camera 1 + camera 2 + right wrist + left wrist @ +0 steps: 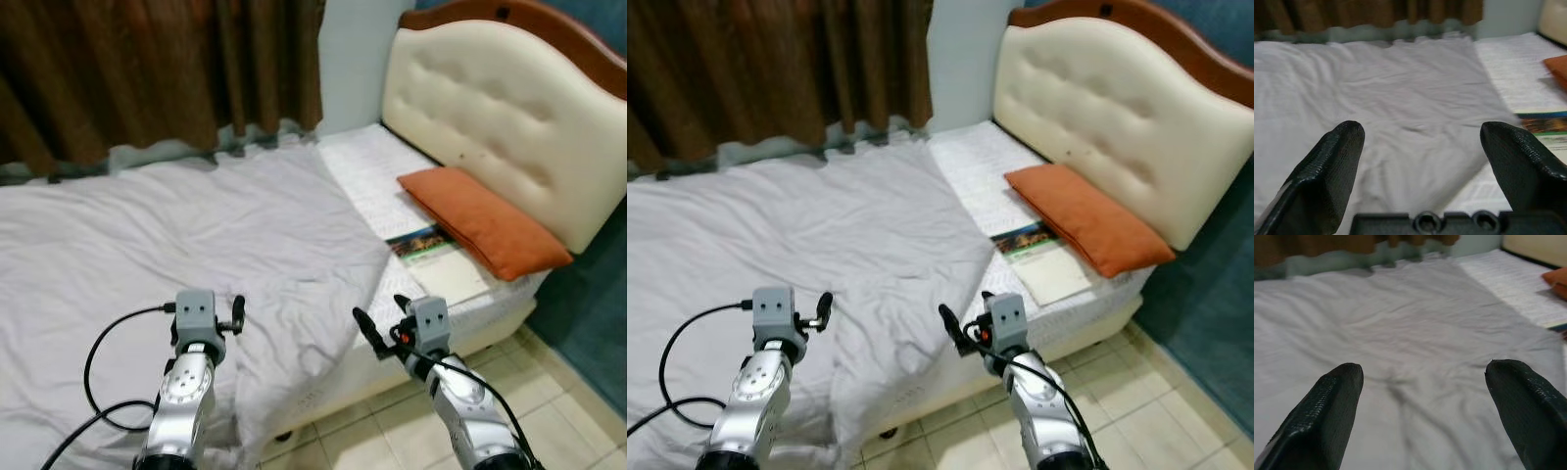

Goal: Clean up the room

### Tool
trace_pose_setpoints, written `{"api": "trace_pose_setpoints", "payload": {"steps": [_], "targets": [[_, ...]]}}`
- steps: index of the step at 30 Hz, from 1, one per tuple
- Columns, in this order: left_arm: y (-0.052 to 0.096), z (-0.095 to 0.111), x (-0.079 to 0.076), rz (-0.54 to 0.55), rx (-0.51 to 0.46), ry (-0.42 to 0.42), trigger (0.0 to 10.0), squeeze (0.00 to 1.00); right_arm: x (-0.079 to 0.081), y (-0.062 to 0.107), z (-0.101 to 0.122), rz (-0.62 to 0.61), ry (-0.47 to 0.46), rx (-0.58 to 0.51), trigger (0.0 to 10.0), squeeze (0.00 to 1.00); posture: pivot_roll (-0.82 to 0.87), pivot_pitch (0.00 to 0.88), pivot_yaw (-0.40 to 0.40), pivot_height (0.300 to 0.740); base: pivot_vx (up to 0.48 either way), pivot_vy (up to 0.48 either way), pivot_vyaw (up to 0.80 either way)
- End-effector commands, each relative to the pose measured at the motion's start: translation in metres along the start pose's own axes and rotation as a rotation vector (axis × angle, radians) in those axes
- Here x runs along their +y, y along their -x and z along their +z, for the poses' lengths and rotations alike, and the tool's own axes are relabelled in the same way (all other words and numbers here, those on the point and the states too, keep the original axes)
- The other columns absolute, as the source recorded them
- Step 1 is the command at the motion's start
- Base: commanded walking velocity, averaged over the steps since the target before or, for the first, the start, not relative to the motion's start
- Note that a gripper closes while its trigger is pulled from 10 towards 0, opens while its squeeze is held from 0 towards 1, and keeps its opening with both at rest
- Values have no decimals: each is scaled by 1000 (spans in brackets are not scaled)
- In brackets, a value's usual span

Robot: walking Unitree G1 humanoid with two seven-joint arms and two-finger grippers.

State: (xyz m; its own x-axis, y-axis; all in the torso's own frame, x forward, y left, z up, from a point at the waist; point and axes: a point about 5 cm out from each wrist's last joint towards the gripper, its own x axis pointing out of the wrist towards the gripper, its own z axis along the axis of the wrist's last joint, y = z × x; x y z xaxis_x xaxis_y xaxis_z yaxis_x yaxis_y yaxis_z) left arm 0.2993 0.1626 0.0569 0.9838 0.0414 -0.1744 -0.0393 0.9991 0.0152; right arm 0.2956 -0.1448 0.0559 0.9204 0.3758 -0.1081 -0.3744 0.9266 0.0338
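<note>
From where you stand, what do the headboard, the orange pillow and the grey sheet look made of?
Headboard: cream padding, probably leather or vinyl, judging by its slight sheen and button tufts, within a glossy brown frame that looks like wood. Orange pillow: matte woven cloth, seemingly. Grey sheet: thin soft fabric, going by its creases.

A rumpled grey sheet (176,245) covers most of a bed, leaving a strip of white mattress (377,181) bare beside the cream tufted headboard (500,108). An orange pillow (480,220) lies there, a book (436,257) just beside it. Both silver arms reach forward, left gripper (235,313) and right gripper (380,318) raised, fingers apart, brown curtains (147,69) behind.
</note>
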Motion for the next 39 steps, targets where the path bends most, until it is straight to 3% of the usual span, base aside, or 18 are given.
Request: {"api": "trace_pose_setpoints", "payload": {"steps": [1,12,14,17,19,21,22,23,25,26,28,31,32,35,39], "targets": [[-1,2,-10,-27,-4,-5,10000,0,-8,4,-1,-20,17,15,10000,0,26,0,-19,740,480,0,0],[0,-1,-9,-11,16,5,10000,0,-3,6,-5,3,19,32,10000,8,26,18,-26,740,480,0,435],[-4,0,-12,-39,20,-14,10000,0,-2,7,-7,2,14,41,10000,8,29,28,-32,740,480,0,553],[-23,2,-16,-77,67,-15,10000,0,3,13,-14,11,3,75,10000,0,19,79,-38,740,320,0,0],[-35,4,-10,-74,125,17,10000,0,9,28,-16,22,8,81,10000,0,-23,207,-41,740,0,0,0],[-42,7,-6,-62,159,54,10000,0,12,38,-19,26,8,92,10000,0,-23,207,-41,740,0,0,0],[-44,10,-3,-57,156,59,10000,0,15,46,-16,29,12,87,10000,0,-66,280,-39,740,0,0,0],[-44,10,-3,-57,156,59,10000,0,15,46,-16,29,12,87,10000,0,-66,280,-39,740,0,0,0],[-53,28,12,4,131,114,10000,0,25,88,-4,22,26,89,10000,0,-203,458,-44,740,0,0,0],[-53,28,12,4,131,114,10000,0,25,88,-4,22,26,89,10000,0,-203,458,-44,740,0,0,0],[-60,39,15,32,114,166,10000,0,36,116,-1,0,41,89,10000,0,-291,573,-63,740,0,0,0],[-65,49,19,57,84,199,10000,0,53,143,11,-21,25,95,10000,0,-347,630,-77,740,0,0,0],[-65,49,19,57,84,199,10000,0,53,143,11,-21,25,95,10000,0,-347,630,-77,740,0,0,0],[-66,52,25,90,62,324,10000,0,76,170,23,-7,-10,143,10000,0,-395,656,-90,740,0,0,0],[-67,54,25,92,54,347,10000,0,81,181,27,-22,-16,174,10000,0,-407,672,-92,740,0,0,0]]}}
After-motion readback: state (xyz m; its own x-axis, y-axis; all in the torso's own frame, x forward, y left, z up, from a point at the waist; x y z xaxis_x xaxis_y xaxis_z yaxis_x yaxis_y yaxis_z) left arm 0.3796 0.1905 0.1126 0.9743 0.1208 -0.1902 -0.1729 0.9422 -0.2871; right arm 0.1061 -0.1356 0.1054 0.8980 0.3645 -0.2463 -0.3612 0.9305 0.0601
